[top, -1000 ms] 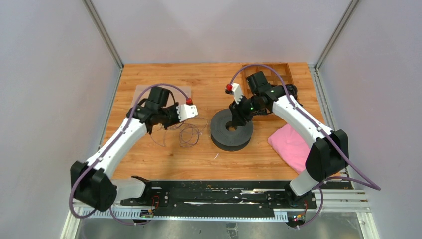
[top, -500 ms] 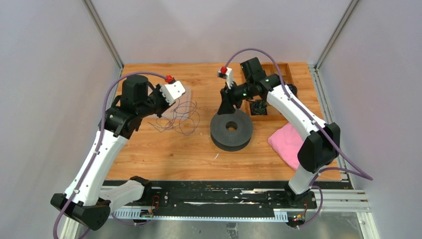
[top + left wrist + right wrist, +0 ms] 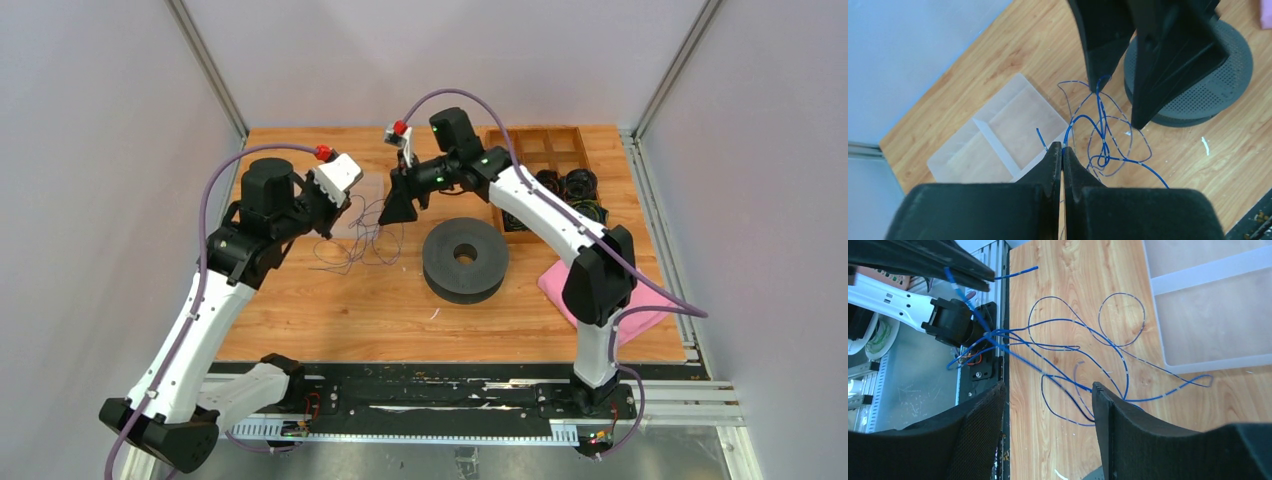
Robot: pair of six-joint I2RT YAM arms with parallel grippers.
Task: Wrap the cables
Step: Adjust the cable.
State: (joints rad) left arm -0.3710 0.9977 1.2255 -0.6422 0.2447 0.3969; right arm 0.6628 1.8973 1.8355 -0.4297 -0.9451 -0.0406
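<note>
Right pincer (image 3: 1047,386) newly above cables (image 3: 1103,150), beside clear tray (image 3: 998,146)

Left tool (image 3: 1062,151) pinched closed; right tool (image 3: 1049,390) spread apart.

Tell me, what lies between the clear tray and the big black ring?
The loose blue cables, on the wooden table, with the open right claw over them. The left wrist view shows it.

The right gripper (image 3: 398,207) has swung left off the black spool (image 3: 465,258) and now hangs open over the cables (image 3: 360,240). The left gripper (image 3: 1062,150), raised higher, has lifted them partly off the desk (image 3: 300,310).
</note>
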